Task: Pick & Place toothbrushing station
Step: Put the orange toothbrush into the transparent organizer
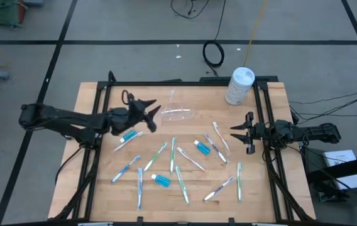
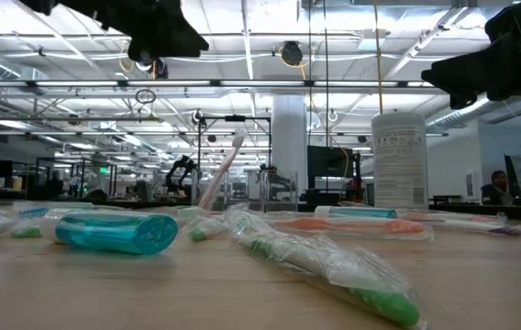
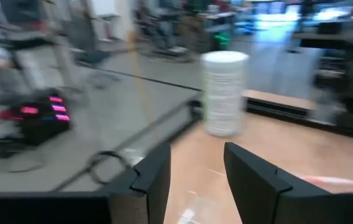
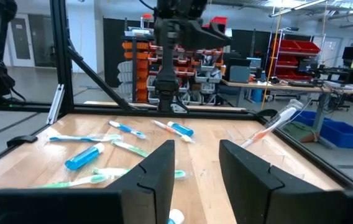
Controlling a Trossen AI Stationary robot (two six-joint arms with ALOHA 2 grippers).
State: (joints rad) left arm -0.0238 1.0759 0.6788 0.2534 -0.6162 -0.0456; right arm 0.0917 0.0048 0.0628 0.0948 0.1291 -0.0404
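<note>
I am seeing the left pincer [image 1: 155, 113] hanging above the tabletop [image 1: 97, 188], just beside the clear cup [image 1: 177, 114], with its two fingers [image 3: 156, 177] apart and nothing between them. The cup is lying near the far edge of the tabletop, and one toothbrush [image 1: 168, 100] is leaning out of it, still in its wrapper. The right pincer [image 1: 237, 133] is waiting above the right side of the tabletop, its fingers [image 4: 153, 171] also apart and empty.

The other toothbrushes are lying scattered over the middle and near part of the tabletop, each in a clear wrapper; I am noticing a green one [image 2: 371, 298] close to the low camera. One blue tube [image 1: 161, 181] is lying near the front, a second blue tube [image 1: 203, 147] is lying right of the middle, and a third [image 1: 127, 136] is lying under the left arm. The white canister [image 1: 239, 85] is standing at the far right corner.
</note>
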